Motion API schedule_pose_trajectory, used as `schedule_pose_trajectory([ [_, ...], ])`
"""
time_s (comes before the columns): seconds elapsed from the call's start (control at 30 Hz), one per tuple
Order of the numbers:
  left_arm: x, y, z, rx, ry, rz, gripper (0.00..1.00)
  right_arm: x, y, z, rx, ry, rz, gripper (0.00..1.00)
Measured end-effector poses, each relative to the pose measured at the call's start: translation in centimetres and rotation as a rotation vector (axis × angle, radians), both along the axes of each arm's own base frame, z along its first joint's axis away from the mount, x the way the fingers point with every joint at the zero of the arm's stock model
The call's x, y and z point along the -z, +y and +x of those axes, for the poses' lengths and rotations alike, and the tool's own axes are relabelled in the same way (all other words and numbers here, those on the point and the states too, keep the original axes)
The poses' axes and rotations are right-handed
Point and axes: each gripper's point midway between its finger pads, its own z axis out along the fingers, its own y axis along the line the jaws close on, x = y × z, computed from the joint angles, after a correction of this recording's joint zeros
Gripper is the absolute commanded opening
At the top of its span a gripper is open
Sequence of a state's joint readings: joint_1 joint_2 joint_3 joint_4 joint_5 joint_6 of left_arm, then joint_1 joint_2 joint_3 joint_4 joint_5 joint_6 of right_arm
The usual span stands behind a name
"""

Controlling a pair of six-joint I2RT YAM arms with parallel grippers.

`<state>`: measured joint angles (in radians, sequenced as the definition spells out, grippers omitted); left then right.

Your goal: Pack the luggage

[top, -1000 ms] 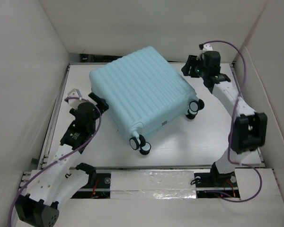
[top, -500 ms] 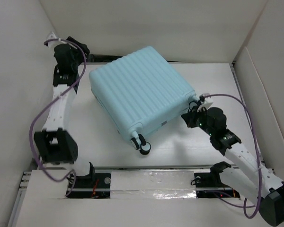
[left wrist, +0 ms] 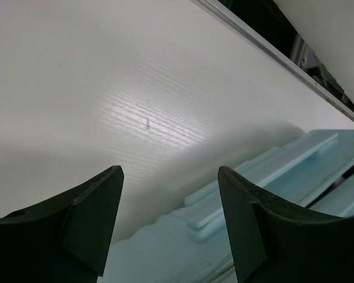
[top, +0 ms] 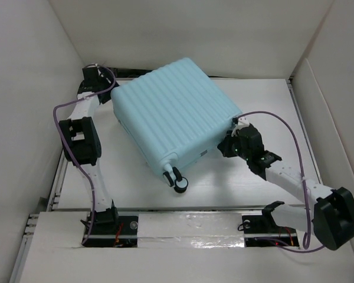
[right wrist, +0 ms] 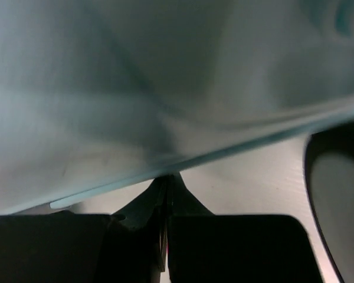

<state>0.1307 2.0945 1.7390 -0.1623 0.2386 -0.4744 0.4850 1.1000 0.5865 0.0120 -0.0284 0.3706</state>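
The luggage (top: 174,112), a pale aqua ribbed hard-shell case, lies shut and flat on the white table (top: 253,183), with a caster wheel (top: 177,180) at its near corner. My left gripper (top: 104,84) is at its back-left corner. In the left wrist view that gripper (left wrist: 170,177) stands open above the luggage (left wrist: 318,165) edge, holding nothing. My right gripper (top: 226,143) is against the right near side, covering the other wheel. In the right wrist view it (right wrist: 167,177) is shut, its tips touching the lower edge of the luggage (right wrist: 135,76), beside a black wheel (right wrist: 336,206).
White walls enclose the table on the left, back and right. A metal rail (left wrist: 271,47) runs along the back edge behind the left gripper. A taped rail (top: 189,227) with both arm bases lines the near edge.
The left arm swung from the near left to the luggage's back-left corner. The right arm came from the back right to the wheel side, and its jaws shut. The luggage stayed put.
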Motion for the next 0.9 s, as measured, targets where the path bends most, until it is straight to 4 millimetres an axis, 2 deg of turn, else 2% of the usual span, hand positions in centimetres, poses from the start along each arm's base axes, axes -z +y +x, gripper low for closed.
schedule_pose_trajectory([
  [0.17,0.0,-3.4,0.1,0.059,-0.045,-0.026,0.6,0.3,0.3,2.3,0.019,0.015,-0.027,0.0],
  [0.23,0.6,-3.5,-0.5,0.016,-0.084,-0.048,0.59,0.3,-0.1,3.1,0.039,0.034,-0.045,0.0],
  [0.3,1.0,-2.8,-2.0,-0.061,-0.118,-0.078,0.59,0.2,-0.7,4.5,0.07,0.044,-0.068,0.0],
  [0.37,0.7,-2.1,-4.6,-0.151,-0.158,-0.091,0.59,0.1,-1.8,6.4,0.118,0.046,-0.095,0.0],
  [0.47,0.9,-1.8,-9.7,-0.267,-0.171,-0.045,0.59,-0.2,-3.3,9.6,0.187,0.06,-0.136,0.01],
  [0.53,1.0,-1.8,-12.7,-0.336,-0.186,0.007,0.58,-0.8,-4.6,12.4,0.239,0.08,-0.162,0.01],
  [0.63,1.1,-2.7,-16.9,-0.412,-0.219,0.08,0.58,-1.1,-5.7,17.0,0.28,0.116,-0.215,0.02],
  [0.7,1.8,-4.6,-20.0,-0.4,-0.227,0.099,0.57,-1.6,-5.8,20.3,0.28,0.103,-0.24,0.02],
  [0.8,2.1,-8.3,-24.6,-0.322,-0.264,0.081,0.55,-2.9,-5.4,25.0,0.244,0.045,-0.283,0.11],
  [0.83,2.2,-9.8,-26.0,-0.273,-0.271,0.069,0.55,-3.3,-5.0,26.4,0.225,0.027,-0.288,0.29],
  [0.9,2.4,-12.2,-28.7,-0.169,-0.272,0.051,0.57,-4.2,-3.5,28.5,0.178,-0.016,-0.268,0.52],
])
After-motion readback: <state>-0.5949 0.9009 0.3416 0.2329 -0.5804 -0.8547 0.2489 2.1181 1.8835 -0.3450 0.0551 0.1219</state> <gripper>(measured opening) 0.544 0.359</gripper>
